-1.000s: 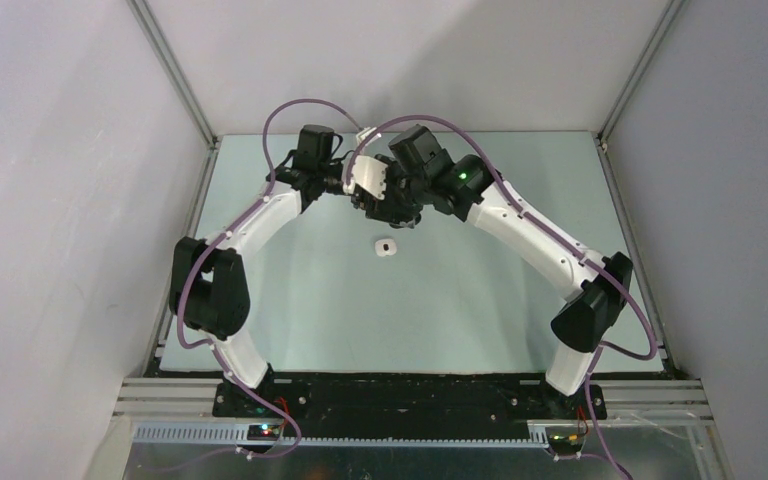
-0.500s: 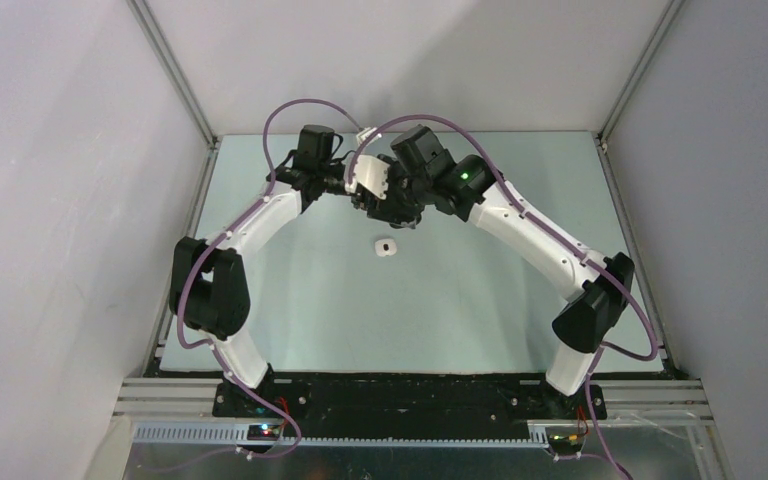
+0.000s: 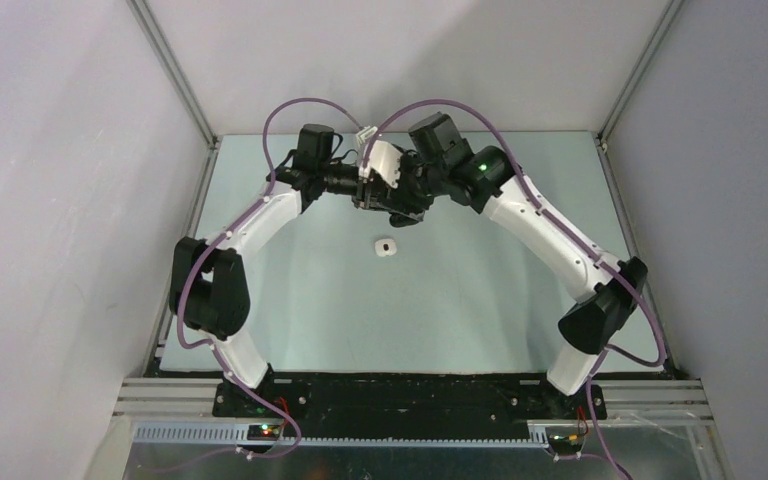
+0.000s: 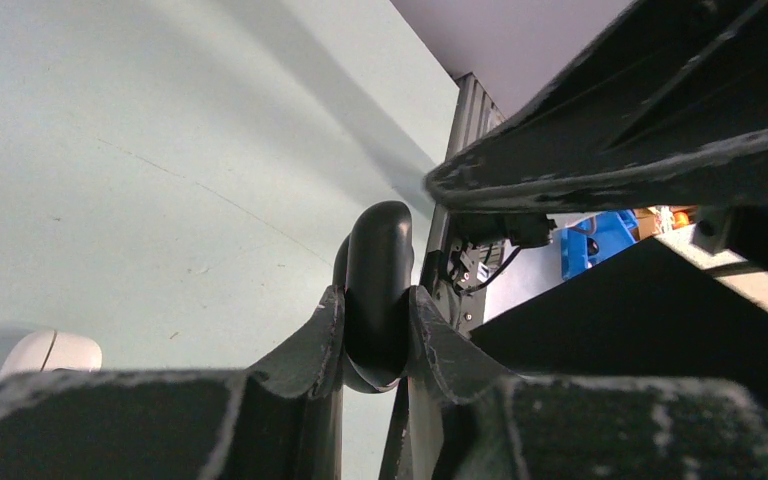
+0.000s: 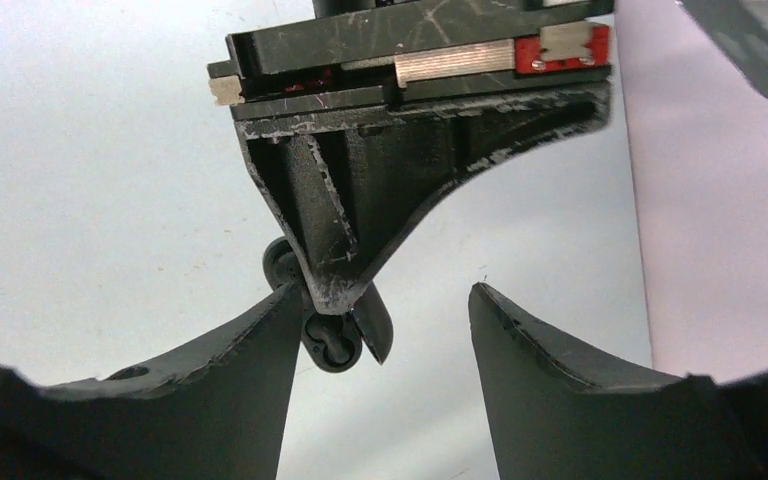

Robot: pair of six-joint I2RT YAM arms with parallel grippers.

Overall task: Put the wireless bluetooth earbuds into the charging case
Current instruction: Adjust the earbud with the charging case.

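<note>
We clench the left gripper (image 4: 375, 305) on the black case (image 4: 380, 240) — edge-up; the right gripper (image 5: 385, 340), released, straddles the black case — nearer one finger.

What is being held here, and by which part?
The left gripper pinches the black charging case by its near end; the right gripper is open, holding nothing.

Soft even light, blurred near edges

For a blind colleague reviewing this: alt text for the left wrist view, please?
Left gripper shut on a black case, seen edge-on against the pale green table. A white case lies at lower left; the right arm's black fingers fill the upper right.
</note>
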